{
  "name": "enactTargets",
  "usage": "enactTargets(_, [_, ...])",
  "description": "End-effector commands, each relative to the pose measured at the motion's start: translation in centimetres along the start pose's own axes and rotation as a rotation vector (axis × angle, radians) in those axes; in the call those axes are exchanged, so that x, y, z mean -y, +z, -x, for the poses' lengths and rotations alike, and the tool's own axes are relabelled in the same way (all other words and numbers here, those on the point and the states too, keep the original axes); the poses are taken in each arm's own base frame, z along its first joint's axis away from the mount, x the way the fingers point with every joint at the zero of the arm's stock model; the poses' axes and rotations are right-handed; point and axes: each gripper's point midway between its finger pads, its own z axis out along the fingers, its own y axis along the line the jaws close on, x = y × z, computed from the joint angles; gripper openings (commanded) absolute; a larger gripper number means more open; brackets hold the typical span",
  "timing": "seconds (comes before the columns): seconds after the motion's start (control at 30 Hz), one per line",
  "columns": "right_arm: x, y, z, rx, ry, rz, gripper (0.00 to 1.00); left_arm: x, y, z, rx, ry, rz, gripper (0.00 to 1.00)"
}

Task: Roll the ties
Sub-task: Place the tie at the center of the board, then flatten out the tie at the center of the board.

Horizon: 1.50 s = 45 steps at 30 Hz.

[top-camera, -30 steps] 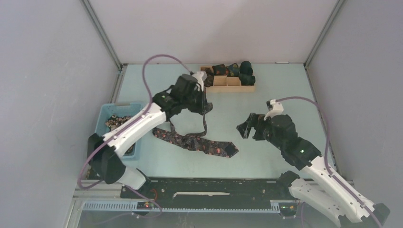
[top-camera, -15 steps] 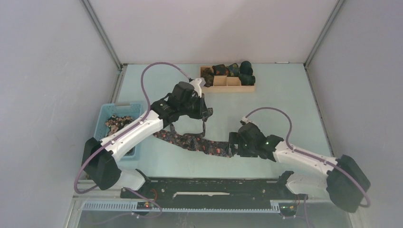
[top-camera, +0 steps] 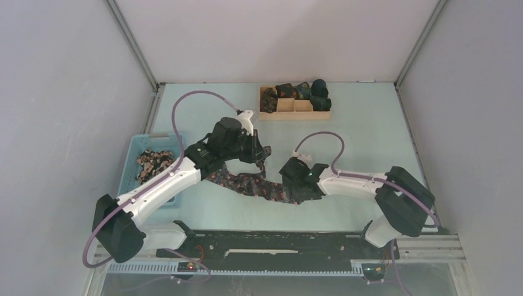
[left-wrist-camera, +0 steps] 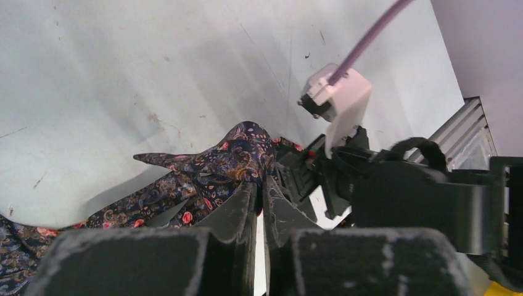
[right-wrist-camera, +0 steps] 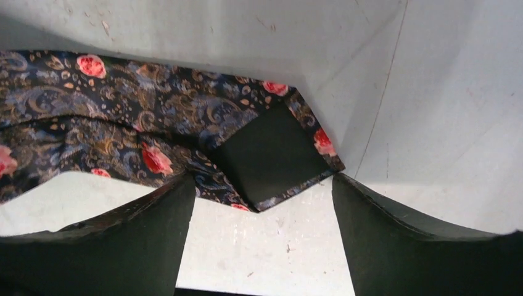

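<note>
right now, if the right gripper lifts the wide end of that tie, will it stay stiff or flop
Likely floppy: the tie lies in a loose curve, its narrow part draping from the shut left gripper. Probably light and thin too: its wide end lies flat on the table between the fingers of the open right gripper.

Crowded centre, open room on the far and right table

The left gripper (top-camera: 264, 157), pinched on a narrow strand of the tie (top-camera: 250, 183), sits just beside the right gripper (top-camera: 291, 186). The right gripper's spread fingers (right-wrist-camera: 154, 246) straddle the tie's wide tip, so little room is left between the two. Purple cables (top-camera: 321, 137) arch over both wrists. The light-blue basket (top-camera: 132, 150) blocks the left edge. The wooden tray (top-camera: 295, 115) of rolled ties (top-camera: 311, 92) stands at the far edge, well apart. Bare table (top-camera: 364, 135) lies open to the right of the tray and beyond the right arm.
</note>
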Motion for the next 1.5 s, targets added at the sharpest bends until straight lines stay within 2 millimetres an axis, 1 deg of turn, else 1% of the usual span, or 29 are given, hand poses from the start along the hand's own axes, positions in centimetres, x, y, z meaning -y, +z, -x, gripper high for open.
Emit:
enactTargets(0.0, [0.5,1.2,0.1,0.001,-0.023,-0.118,0.81,0.9,-1.6,1.6,0.088,0.052,-0.039,0.10])
enactTargets(0.07, [0.6,1.9,-0.1,-0.009,-0.036,-0.141,0.75,0.8,-1.9,1.4,0.095,0.057,-0.037,0.10])
enactTargets(0.17, [0.4,2.9,-0.7,-0.041,-0.054,-0.150,0.63,0.6,-2.3,1.2,0.108,0.061,-0.033,0.10])
enactTargets(0.33, [0.2,3.9,-1.2,-0.068,-0.065,-0.156,0.33,0.2,-2.8,0.9,0.121,0.072,-0.023,0.10])
enactTargets(0.37, [0.2,3.9,-1.1,-0.064,-0.068,-0.155,0.27,0.1,-2.9,0.9,0.123,0.072,-0.022,0.10])
enactTargets(0.43, [0.4,3.7,-0.6,-0.055,-0.072,-0.150,0.18,0.2,-2.9,0.9,0.126,0.073,-0.027,0.11])
enactTargets(0.53, [1.3,2.8,1.1,-0.036,-0.065,-0.138,0.02,0.6,-2.7,1.0,0.119,0.067,-0.041,0.12])
enactTargets(0.57, [1.8,2.5,1.9,-0.031,-0.063,-0.133,0.00,0.7,-2.4,1.0,0.112,0.065,-0.046,0.12])
enactTargets(0.63, [3.0,1.7,3.3,-0.022,-0.062,-0.127,0.00,1.1,-1.9,1.0,0.097,0.061,-0.060,0.15])
enactTargets(0.7, [4.5,0.9,4.7,-0.009,-0.058,-0.126,0.00,1.6,-1.4,1.0,0.085,0.062,-0.068,0.23])
enactTargets(0.73, [5.2,0.5,5.4,0.000,-0.057,-0.128,0.00,1.9,-1.2,1.0,0.080,0.068,-0.071,0.29])
enactTargets(0.77, [6.3,0.2,6.2,0.010,-0.056,-0.138,0.00,2.3,-1.0,0.9,0.075,0.077,-0.072,0.38])
enactTargets(0.8, [6.7,0.0,6.5,0.019,-0.060,-0.138,0.00,2.7,-0.7,1.0,0.074,0.091,-0.073,0.47])
enactTargets(0.9, [9.3,-0.3,7.8,0.031,-0.024,-0.150,0.00,3.9,-0.1,0.6,0.054,0.150,-0.060,0.66])
enactTargets(0.97, [10.7,-0.3,8.2,0.026,0.002,-0.142,0.00,3.7,0.2,0.3,0.034,0.186,-0.015,0.80])
enactTargets(1.0, [11.4,-0.3,8.4,0.021,0.021,-0.138,0.00,3.5,0.2,0.2,0.029,0.198,0.006,0.83])
enactTargets(1.03, [12.1,-0.3,8.6,0.023,0.038,-0.140,0.00,3.2,0.0,0.1,0.026,0.203,0.020,0.84])
enactTargets(1.1, [13.5,-0.2,9.0,0.032,0.086,-0.148,0.00,1.5,-1.0,0.6,0.081,0.195,0.112,0.85])
enactTargets(1.17, [14.0,-0.3,9.7,0.046,0.139,-0.120,0.00,-1.5,-2.3,0.6,0.123,0.159,0.264,0.85])
enactTargets(1.23, [14.1,-0.4,10.5,0.073,0.169,-0.105,0.00,-4.7,-3.6,0.2,0.155,0.123,0.428,0.82])
enactTargets(1.3, [14.1,-0.4,11.1,0.095,0.178,-0.099,0.00,-7.1,-4.3,-0.9,0.171,0.067,0.542,0.81])
enactTargets(1.33, [14.1,-0.4,11.2,0.100,0.181,-0.096,0.00,-8.0,-4.6,-1.6,0.173,0.024,0.587,0.81])
enactTargets(1.37, [14.0,-0.3,11.3,0.102,0.184,-0.092,0.00,-8.6,-4.7,-2.2,0.180,-0.037,0.617,0.80])
enactTargets(1.4, [13.9,-0.1,11.4,0.101,0.186,-0.087,0.00,-8.7,-4.5,-2.9,0.182,-0.094,0.618,0.77])
enactTargets(1.47, [13.7,0.3,11.3,0.089,0.188,-0.074,0.00,-8.2,-3.4,-4.0,0.185,-0.193,0.593,0.72])
